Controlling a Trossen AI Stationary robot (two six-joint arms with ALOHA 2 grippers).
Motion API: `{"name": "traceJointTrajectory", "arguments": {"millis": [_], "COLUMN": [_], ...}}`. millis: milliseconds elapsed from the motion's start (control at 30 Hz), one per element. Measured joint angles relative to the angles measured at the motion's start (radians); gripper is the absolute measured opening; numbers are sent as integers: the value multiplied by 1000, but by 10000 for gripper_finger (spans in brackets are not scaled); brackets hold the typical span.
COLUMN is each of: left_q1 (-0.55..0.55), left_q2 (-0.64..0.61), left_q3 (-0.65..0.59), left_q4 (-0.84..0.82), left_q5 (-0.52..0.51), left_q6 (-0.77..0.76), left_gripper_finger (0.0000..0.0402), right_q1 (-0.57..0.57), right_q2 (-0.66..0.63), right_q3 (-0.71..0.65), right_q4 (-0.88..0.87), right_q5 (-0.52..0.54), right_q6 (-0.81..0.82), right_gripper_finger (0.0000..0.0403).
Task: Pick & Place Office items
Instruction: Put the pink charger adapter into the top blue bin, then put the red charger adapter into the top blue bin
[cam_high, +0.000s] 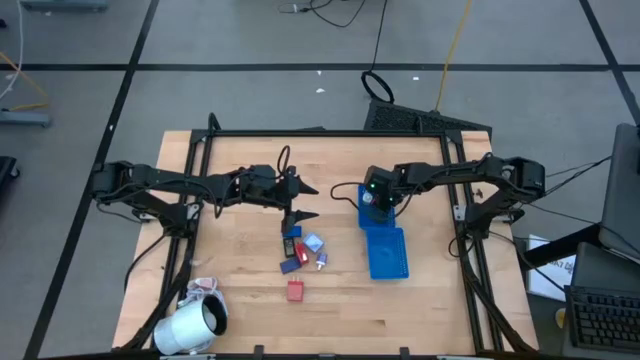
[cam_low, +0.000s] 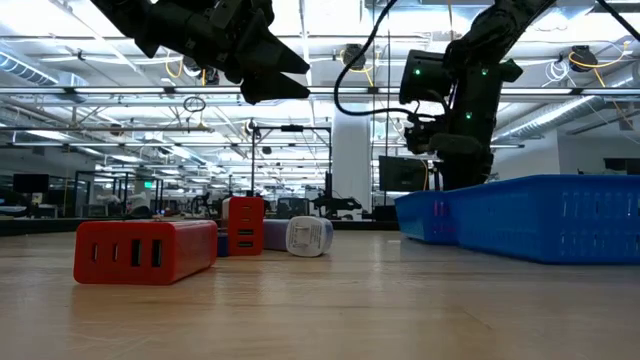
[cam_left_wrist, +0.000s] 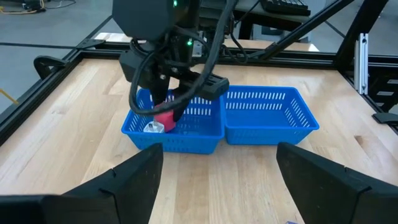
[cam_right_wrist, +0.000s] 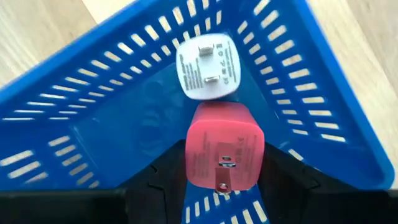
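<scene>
My right gripper (cam_high: 376, 201) hangs over the far compartment of the blue tray (cam_high: 386, 250) and is shut on a red block (cam_right_wrist: 224, 152). A white block (cam_right_wrist: 206, 67) lies flat on that compartment's floor, just beyond the red one. My left gripper (cam_high: 305, 202) is open and holds nothing. It hovers above the loose office items on the wood: a black one (cam_high: 290, 246), a light blue one (cam_high: 313, 242), two dark blue ones, two red ones and a small pale one. My right gripper pinches the red block (cam_left_wrist: 165, 119) by its two long sides between the fingers (cam_right_wrist: 160, 179), coming from above and pointing down. The block's pronged face (cam_right_wrist: 222, 171) is turned toward the wrist. It sits low inside the tray's far compartment; whether it touches the floor I cannot tell.
A big white roll (cam_high: 190, 326) lies at the table's near left corner. The tray's near compartment (cam_left_wrist: 267, 115) holds nothing I can see. In the low view a red block (cam_low: 145, 250) lies nearest, with a second red block (cam_low: 243, 225) and a pale one (cam_low: 305, 236) behind.
</scene>
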Motion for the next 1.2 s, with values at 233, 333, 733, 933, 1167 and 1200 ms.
{"name": "traceJointTrajectory", "arguments": {"millis": [233,333,733,933,1167,1200], "left_q1": [0,0,0,0,0,0], "left_q2": [0,0,0,0,0,0], "left_q3": [0,0,0,0,0,0], "left_q4": [0,0,0,0,2,3], "left_q5": [0,0,0,0,0,0], "left_q6": [0,0,-3,-3,-3,-3], "left_gripper_finger": [324,318,300,312,326,328], "right_q1": [0,0,0,0,0,0], "right_q2": [0,0,0,-45,-154,-177], "right_q3": [0,0,0,0,0,0], "right_q4": [1,1,4,-7,-7,-9], "right_q5": [2,2,3,3,3,3], "right_q6": [-3,-8,-9,-9,-1,0], "right_gripper_finger": [149,152,225,220,210,210]}}
